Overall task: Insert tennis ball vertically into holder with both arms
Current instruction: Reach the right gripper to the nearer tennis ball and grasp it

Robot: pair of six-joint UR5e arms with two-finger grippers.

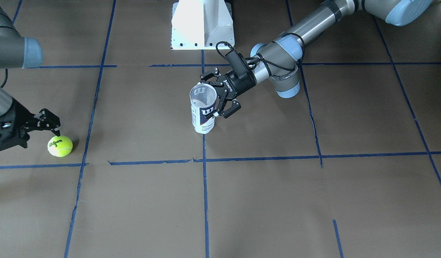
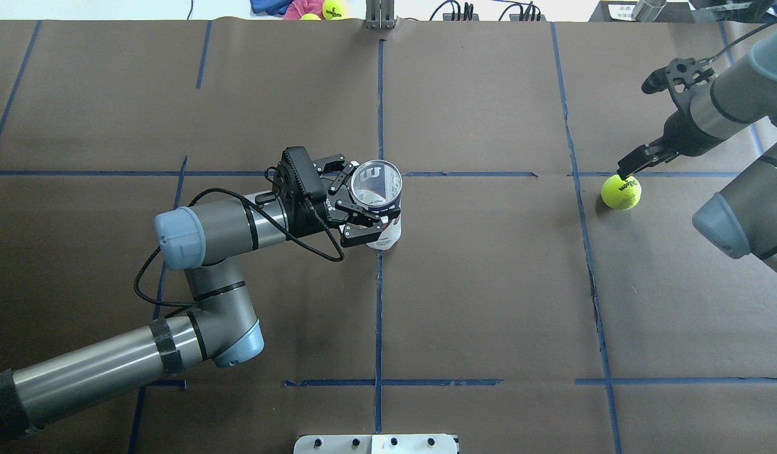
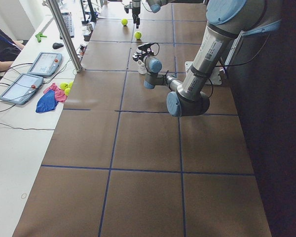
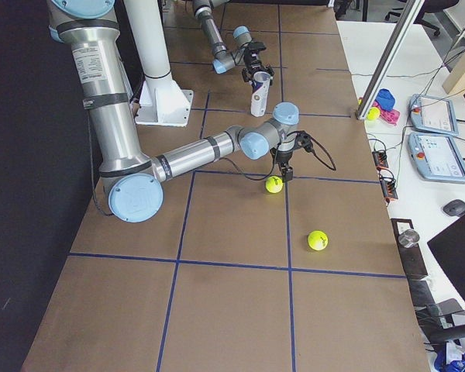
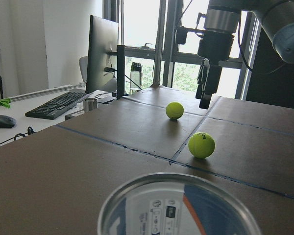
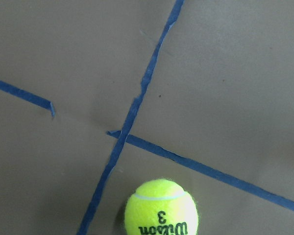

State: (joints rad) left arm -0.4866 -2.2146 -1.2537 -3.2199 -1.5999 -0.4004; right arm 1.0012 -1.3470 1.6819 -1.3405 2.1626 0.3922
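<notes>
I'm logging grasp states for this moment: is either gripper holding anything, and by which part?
The left gripper clasps the upright holder around its upper side wall. The right gripper holds nothing; the tennis ball lies on the table.

Open table around tennis ball (image 1: 59,146)

Fuzzy tennis ball (image 1: 60,146); clear holder (image 1: 203,109) (likely plastic).
</notes>
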